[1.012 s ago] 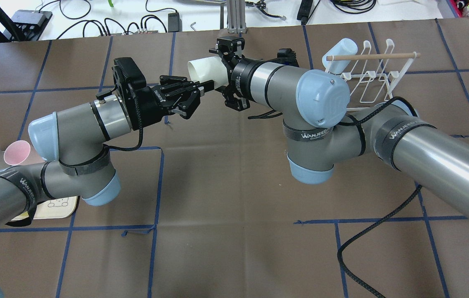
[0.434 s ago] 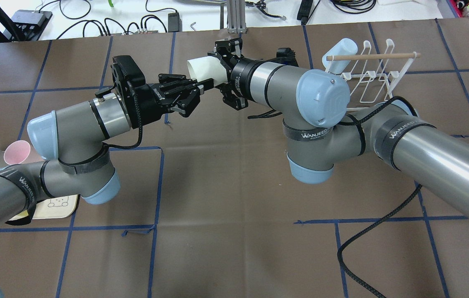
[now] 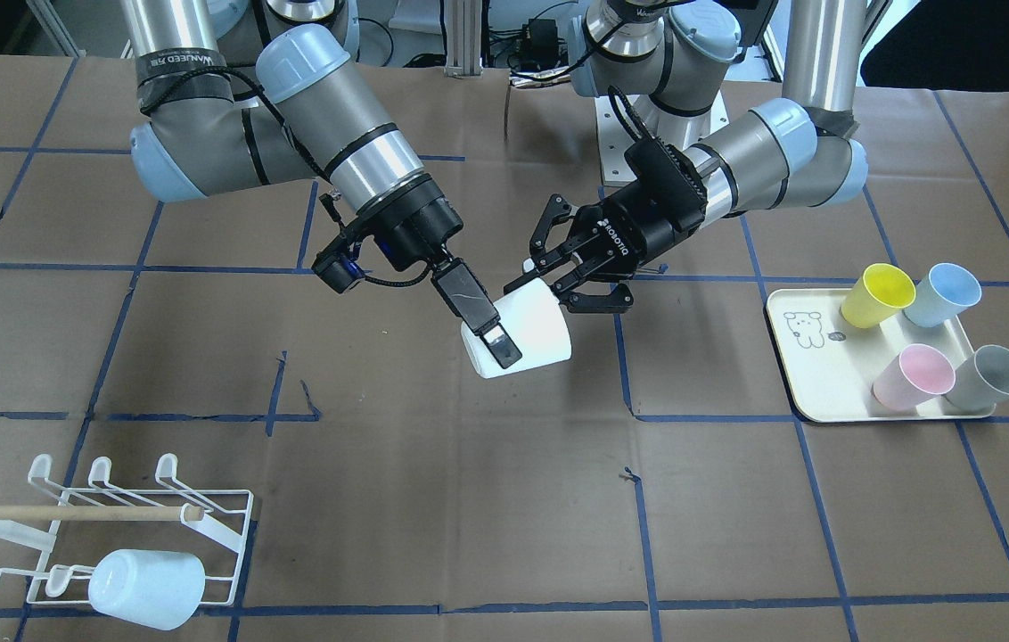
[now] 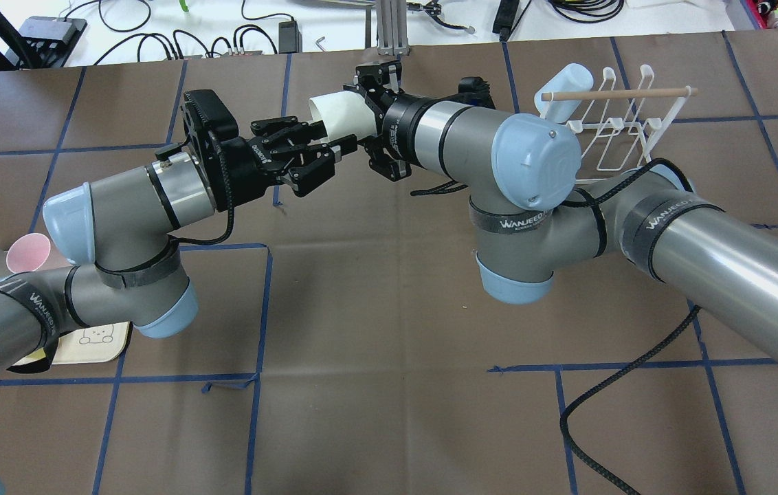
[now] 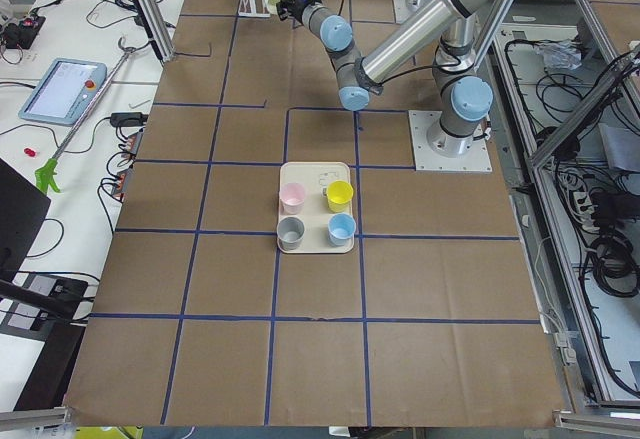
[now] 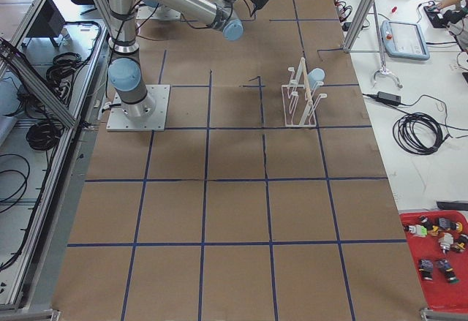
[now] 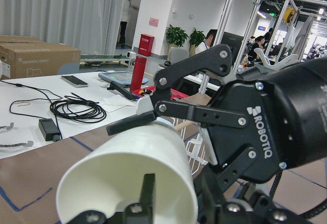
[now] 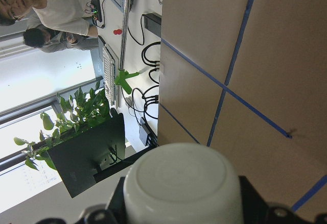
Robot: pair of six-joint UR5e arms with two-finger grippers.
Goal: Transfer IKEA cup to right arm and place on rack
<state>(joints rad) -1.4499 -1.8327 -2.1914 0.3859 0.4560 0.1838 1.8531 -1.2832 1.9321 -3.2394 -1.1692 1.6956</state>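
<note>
The white IKEA cup [image 3: 533,332] lies on its side in the air over the table's middle, mouth toward my left arm; it also shows in the overhead view [image 4: 337,113]. My right gripper [image 3: 504,343] is shut on its sides, one finger [image 3: 469,299] lying along it. The right wrist view shows the cup's base [image 8: 181,183] between the fingers. My left gripper [image 3: 549,285] is open, its jaws spread around the cup's mouth end [image 7: 127,173]. The white wire rack [image 3: 219,522] with the wooden dowel stands at the table's right end [image 4: 609,137].
A pale blue cup [image 3: 148,584] sits on the rack's prongs. The cream bear tray [image 3: 812,374] on my left side holds yellow [image 3: 879,294], blue [image 3: 941,294], pink [image 3: 910,374] and grey [image 3: 990,379] cups. A black cable [image 4: 609,385] trails under the right arm.
My left gripper's jaws have spread apart and let go of the cup's rim. The cup stays in the right gripper. Both arms shifted slightly away from the robot.
</note>
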